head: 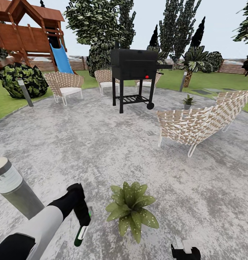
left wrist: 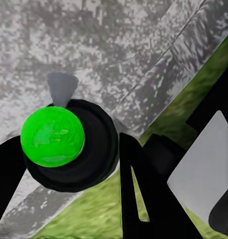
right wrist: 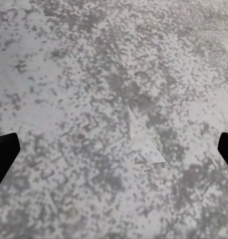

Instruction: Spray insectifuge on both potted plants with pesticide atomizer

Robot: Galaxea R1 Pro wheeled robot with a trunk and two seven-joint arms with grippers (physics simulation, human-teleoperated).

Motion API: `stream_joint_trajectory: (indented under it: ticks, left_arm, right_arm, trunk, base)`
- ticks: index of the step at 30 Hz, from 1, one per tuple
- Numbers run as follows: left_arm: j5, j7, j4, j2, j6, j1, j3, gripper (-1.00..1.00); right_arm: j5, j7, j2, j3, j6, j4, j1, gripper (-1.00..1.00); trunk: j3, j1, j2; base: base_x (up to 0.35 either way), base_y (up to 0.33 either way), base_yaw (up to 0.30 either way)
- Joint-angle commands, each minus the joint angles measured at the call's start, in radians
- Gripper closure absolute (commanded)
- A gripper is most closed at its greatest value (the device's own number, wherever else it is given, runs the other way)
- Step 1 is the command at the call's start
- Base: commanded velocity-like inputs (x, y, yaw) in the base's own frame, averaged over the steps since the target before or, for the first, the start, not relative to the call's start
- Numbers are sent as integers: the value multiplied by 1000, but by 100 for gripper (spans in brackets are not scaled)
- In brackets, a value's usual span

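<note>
While left pincer (head: 82, 220) clasps atomizer (head: 81, 231), right pincer (right wrist: 114, 149) wide

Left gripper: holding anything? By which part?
Yes. The left gripper is shut on the pesticide atomizer, gripping its upper part near the spray head, with the dark green body hanging below. The right gripper is open, holding nothing.

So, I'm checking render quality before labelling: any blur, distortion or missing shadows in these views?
Head view: wide-angle bending, the wicker chair and bollard lamp lean outward; lighting is flat, no clear shadow under the grill or the near potted plant. Left wrist view: the atomizer is close and soft-edged. Right wrist view: patio texture is coarse and pixelated.
</note>
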State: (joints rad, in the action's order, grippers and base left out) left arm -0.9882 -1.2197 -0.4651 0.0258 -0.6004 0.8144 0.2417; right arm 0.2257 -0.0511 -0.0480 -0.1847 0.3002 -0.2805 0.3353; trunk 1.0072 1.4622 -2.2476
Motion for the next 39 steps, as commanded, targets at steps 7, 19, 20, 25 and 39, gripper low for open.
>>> stream_joint_trajectory:
  ticks: [7, 19, 20, 25, 39]
  left_arm:
    - [9, 96, 35, 1, -6, -38, -6, 100]
    - [5, 101, 17, -12, 0, -33, 0, 100]
    - [5, 100, 17, -12, 0, -32, 0, 100]
    - [8, 97, 16, -15, -3, -28, -2, 100]
    - [15, 170, 34, -2, 50, -59, -139, 100]
  right_arm:
    - [11, -3, 0, -5, 4, 1, 1, -100]
    - [11, -3, 0, -4, 3, 1, 1, -100]
    - [11, -3, 0, -4, 3, 1, 1, -100]
    - [11, -2, 0, -4, 3, 1, 1, -100]
    - [9, -3, 0, -6, 4, -1, 1, -100]
  trunk:
    - [1, 0, 0]
    - [1, 0, 0]
    - [1, 0, 0]
    - [1, 0, 0]
    - [1, 0, 0]
  base:
    - [0, 1, 0]
    - [46, 95, 0]
    - [44, 60, 0]
    - [8, 11, 0]
    - [10, 0, 0]
